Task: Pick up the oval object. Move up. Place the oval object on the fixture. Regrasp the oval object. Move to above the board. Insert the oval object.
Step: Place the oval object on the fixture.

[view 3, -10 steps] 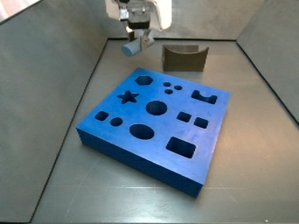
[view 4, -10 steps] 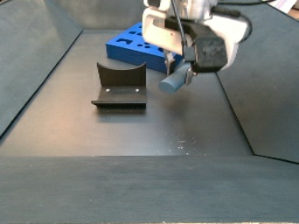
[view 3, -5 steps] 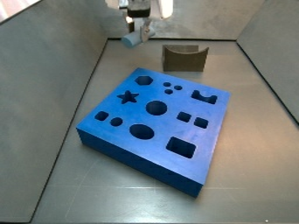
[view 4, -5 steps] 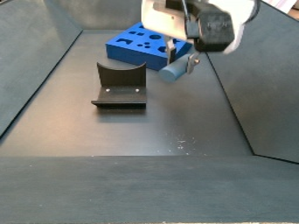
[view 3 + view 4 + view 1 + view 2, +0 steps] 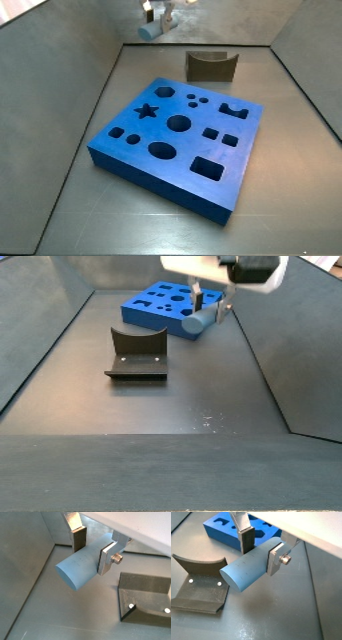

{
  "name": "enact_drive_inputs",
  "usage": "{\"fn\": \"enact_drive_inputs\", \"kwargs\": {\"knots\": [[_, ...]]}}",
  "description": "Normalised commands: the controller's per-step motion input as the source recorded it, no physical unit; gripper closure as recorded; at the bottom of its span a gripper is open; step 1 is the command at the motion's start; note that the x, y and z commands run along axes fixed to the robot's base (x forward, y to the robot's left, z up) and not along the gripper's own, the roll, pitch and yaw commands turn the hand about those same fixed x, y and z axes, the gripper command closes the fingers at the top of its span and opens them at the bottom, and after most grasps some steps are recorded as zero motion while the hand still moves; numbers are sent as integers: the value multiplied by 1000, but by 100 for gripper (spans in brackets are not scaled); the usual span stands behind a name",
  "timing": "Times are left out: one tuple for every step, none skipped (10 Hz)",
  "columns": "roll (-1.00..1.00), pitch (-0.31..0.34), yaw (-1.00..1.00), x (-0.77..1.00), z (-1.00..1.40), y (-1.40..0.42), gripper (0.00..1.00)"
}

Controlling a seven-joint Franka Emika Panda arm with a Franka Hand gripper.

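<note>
The oval object (image 5: 77,569) is a smooth light grey-blue peg, held tilted in the air, also seen in the wrist view that includes the board (image 5: 244,572). My gripper (image 5: 92,551) is shut on the peg across its sides, one dark pad and one silver plate pressing it. In a side view the gripper (image 5: 159,18) is high at the back wall with the peg (image 5: 150,31) just below it. The olive-brown fixture (image 5: 211,66) stands on the floor to the right of it, and the blue board (image 5: 181,140) lies nearer. The peg (image 5: 198,323) hangs above the floor beside the fixture (image 5: 136,353).
Grey walls close in the floor at the back and both sides (image 5: 80,70). The board (image 5: 221,529) has star, round, oval and square holes. The fixture (image 5: 198,587) has two pale screw heads on its base, and shows in a wrist view (image 5: 143,597).
Over the last second the gripper has risen straight up with the peg in it, away from the floor. Board and fixture have not moved.
</note>
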Motion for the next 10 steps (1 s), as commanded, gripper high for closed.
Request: {"fn": "enact_drive_inputs", "kwargs": {"knots": [[-178,43,-29,-30,890,3,100],[-176,46,-35,-25,745,4,100],[-176,48,-37,-19,634,1,100],[-172,54,-41,-12,483,2,100],[-174,56,-41,-6,368,1,100],[-186,59,-43,-8,214,2,100],[-1,1,1000,1000,108,160,100],[8,9,1000,1000,58,162,100],[15,20,1000,1000,46,140,100],[22,30,1000,1000,44,126,100]]}}
